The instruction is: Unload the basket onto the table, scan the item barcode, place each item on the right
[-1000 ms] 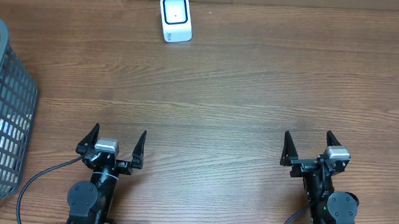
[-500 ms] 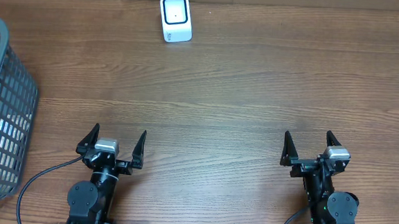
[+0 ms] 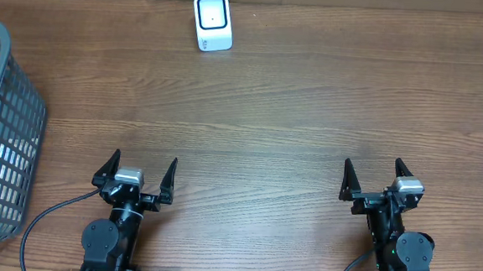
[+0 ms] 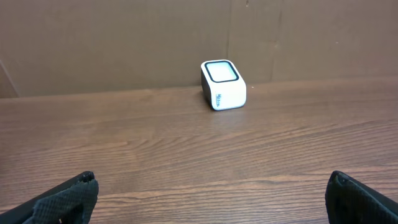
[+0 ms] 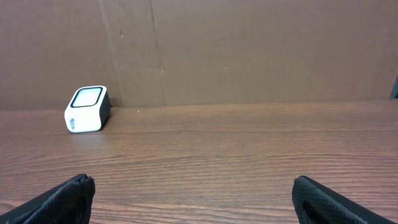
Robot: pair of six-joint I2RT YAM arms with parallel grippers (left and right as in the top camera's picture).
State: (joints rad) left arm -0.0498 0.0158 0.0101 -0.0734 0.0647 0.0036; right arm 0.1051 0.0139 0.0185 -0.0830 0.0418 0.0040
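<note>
Task not started, judging by the layout. Left gripper sits at lower left of the overhead frame, jaws wide apart, nothing between them. Right gripper sits at lower right, also spread wide and empty. Both wrist views show only bare fingertips at the bottom corners.

White scanner stands at upper centre of the frame, at the far edge of the table, window facing up, well apart from both arms.

No item lies loose on the wood. Grey basket is at the left edge. Pale contents show through its mesh, and the item is probably there, but the pictures do not show what it is.

Left to do, likely everything: reach into the basket, pick the item, carry it to the scanner, present the barcode.
</note>
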